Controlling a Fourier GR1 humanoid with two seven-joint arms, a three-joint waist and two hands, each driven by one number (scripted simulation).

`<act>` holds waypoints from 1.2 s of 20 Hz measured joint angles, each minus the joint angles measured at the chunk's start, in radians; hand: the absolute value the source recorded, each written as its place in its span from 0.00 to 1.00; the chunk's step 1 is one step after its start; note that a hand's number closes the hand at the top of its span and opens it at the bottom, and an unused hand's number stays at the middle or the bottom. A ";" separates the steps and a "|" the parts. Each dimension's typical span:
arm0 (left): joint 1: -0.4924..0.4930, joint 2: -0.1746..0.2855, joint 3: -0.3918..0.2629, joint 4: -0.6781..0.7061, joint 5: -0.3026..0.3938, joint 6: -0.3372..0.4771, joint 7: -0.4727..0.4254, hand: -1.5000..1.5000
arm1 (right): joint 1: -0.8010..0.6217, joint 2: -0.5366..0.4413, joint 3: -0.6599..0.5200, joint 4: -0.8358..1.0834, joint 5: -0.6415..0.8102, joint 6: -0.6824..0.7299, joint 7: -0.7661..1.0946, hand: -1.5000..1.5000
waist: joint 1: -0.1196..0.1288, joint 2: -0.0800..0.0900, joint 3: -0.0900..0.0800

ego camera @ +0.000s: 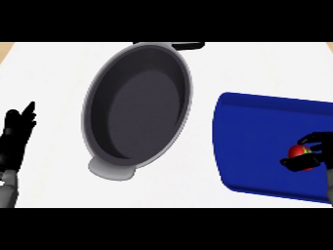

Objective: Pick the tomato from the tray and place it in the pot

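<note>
One tomato (299,152), red with a touch of green, shows toward four o'clock in the head view, over the four o'clock part of the blue tray (259,136). Whether it rests on the tray's floor or sits just off it cannot be told. The right hand (326,149) is wrapped round it: black fingers curl over its top from the three o'clock side and the thumb closes in beneath, at its six o'clock, so only the tomato's nine o'clock face is seen between them.

The tray lies flat on the white counter (46,73), filling the view's three to four o'clock region. The pot (100,97), a grey oval with a dark inside, stands at about ten o'clock from the tomato, well apart from it, and near the tray's nine o'clock edge without touching it. Its long axis runs from one o'clock to seven o'clock; a pale grey handle (112,171) sticks out at the seven o'clock end and a black handle (188,45) at the one o'clock end.

The left hand (11,141) shows at eight o'clock of the view, well apart from the pot, open, its fingers straight and pointing to twelve o'clock, holding nothing.
</note>
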 measured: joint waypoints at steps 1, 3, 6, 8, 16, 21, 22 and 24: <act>0.001 0.005 0.009 -0.006 0.006 -0.012 0.004 0.50 | -0.005 0.004 0.003 0.004 0.021 0.000 -0.002 1.00 | 0.001 0.000 0.001; -0.003 -0.001 0.011 -0.017 0.002 -0.013 0.020 0.50 | -0.008 0.014 0.010 -0.011 0.063 0.000 0.006 1.00 | 0.001 0.001 0.002; 0.002 -0.006 0.021 -0.019 -0.005 -0.024 0.014 0.50 | 0.002 0.014 -0.005 -0.041 0.112 0.006 0.003 1.00 | 0.000 0.002 0.004; -0.005 -0.009 0.023 -0.004 -0.015 -0.018 0.010 0.50 | 0.011 -0.001 0.023 -0.079 0.137 0.030 -0.023 1.00 | -0.002 0.003 0.005; -0.016 -0.022 0.014 -0.002 -0.024 -0.016 0.019 0.50 | -0.014 -0.115 0.211 -0.264 0.231 0.168 -0.258 1.00 | 0.000 0.002 0.006; 0.009 -0.028 0.017 -0.017 -0.031 -0.012 0.013 0.50 | -0.010 -0.158 0.181 -0.451 0.273 0.160 -0.272 1.00 | -0.008 0.000 0.006; 0.009 -0.019 0.027 -0.023 -0.024 -0.018 0.022 0.50 | -0.011 -0.162 0.165 -0.495 0.272 0.151 -0.273 1.00 | -0.011 -0.002 0.006; 0.023 -0.023 0.025 -0.040 -0.025 -0.016 0.025 0.50 | -0.006 -0.165 0.148 -0.585 0.289 0.121 -0.278 1.00 | -0.014 -0.004 0.006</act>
